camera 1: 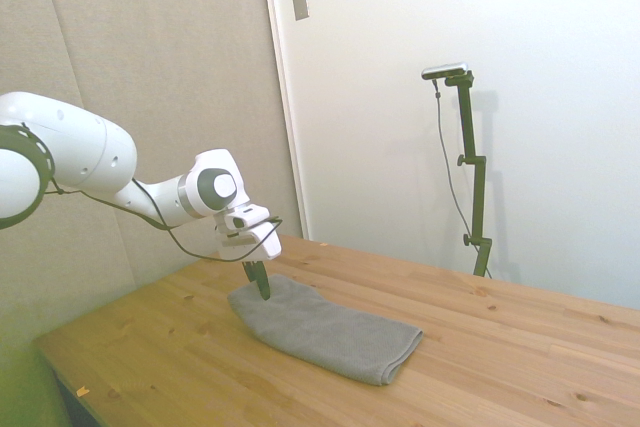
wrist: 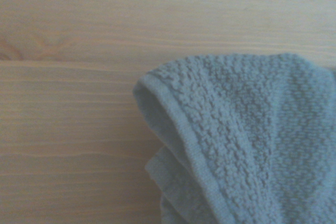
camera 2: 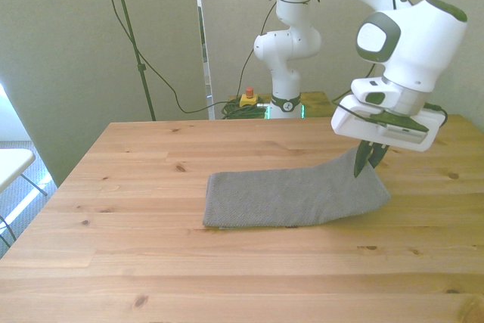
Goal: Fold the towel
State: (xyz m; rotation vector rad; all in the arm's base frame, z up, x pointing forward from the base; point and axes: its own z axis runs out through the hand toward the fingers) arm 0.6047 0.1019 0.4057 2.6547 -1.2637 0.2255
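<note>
The grey towel (camera 1: 330, 332) lies as a long, layered strip across the middle of the wooden table (camera 1: 520, 347). In the front view the towel (camera 2: 291, 198) is flat at the front view's left end, and its right end rises to a peak. My gripper (camera 2: 365, 164) stands at that peak with its dark fingers pinched together on the raised corner. From the side, the gripper (camera 1: 262, 285) points straight down onto the towel's end nearest the arm. The wrist view shows the lifted terry corner (wrist: 247, 140) with its hem and a second layer beneath, above bare wood (wrist: 79, 103).
Bare tabletop (camera 2: 151, 164) surrounds the towel on all sides. Behind the table's far edge stand the robot's base (camera 2: 287, 43) and a small yellow box with a red button (camera 2: 248, 97), with cables trailing nearby.
</note>
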